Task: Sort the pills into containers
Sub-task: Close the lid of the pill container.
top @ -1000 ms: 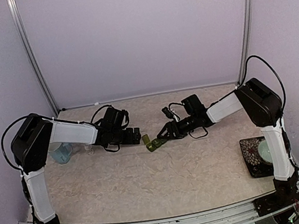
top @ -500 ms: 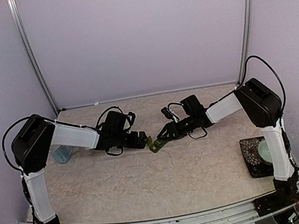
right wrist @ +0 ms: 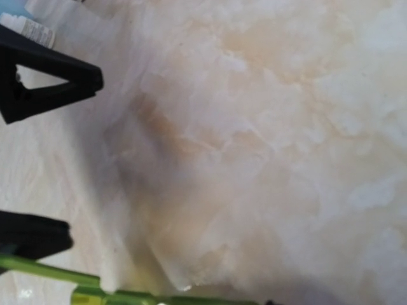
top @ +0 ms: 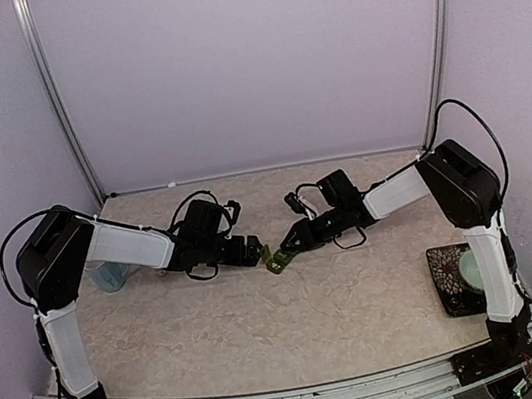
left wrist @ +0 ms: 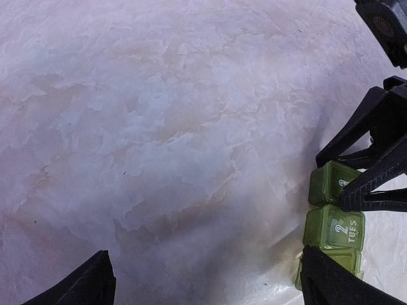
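The containers (top: 275, 257) are a small green strip of joined lidded boxes lying mid-table. In the left wrist view the containers (left wrist: 332, 225) sit at the right edge, one lid marked "2 TUES". My right gripper (top: 284, 248) comes from the right, and its black fingers (left wrist: 362, 136) press on either side of the strip's far end compartment. My left gripper (top: 247, 250) stands wide open just left of the strip. Its right finger (left wrist: 343, 283) is against the near end compartment. In the right wrist view the containers (right wrist: 127, 296) show only as a green edge. No pills are in view.
A light blue mug (top: 108, 275) stands behind the left arm. A white labelled bottle (right wrist: 25, 28) sits beside it. At the right, a pale green bowl (top: 473, 268) rests on a dark patterned tray (top: 449, 284). Walls close in on three sides.
My left gripper has slid right, up to the containers. My right gripper's jaws have narrowed onto the strip's far end. The strip has barely shifted.
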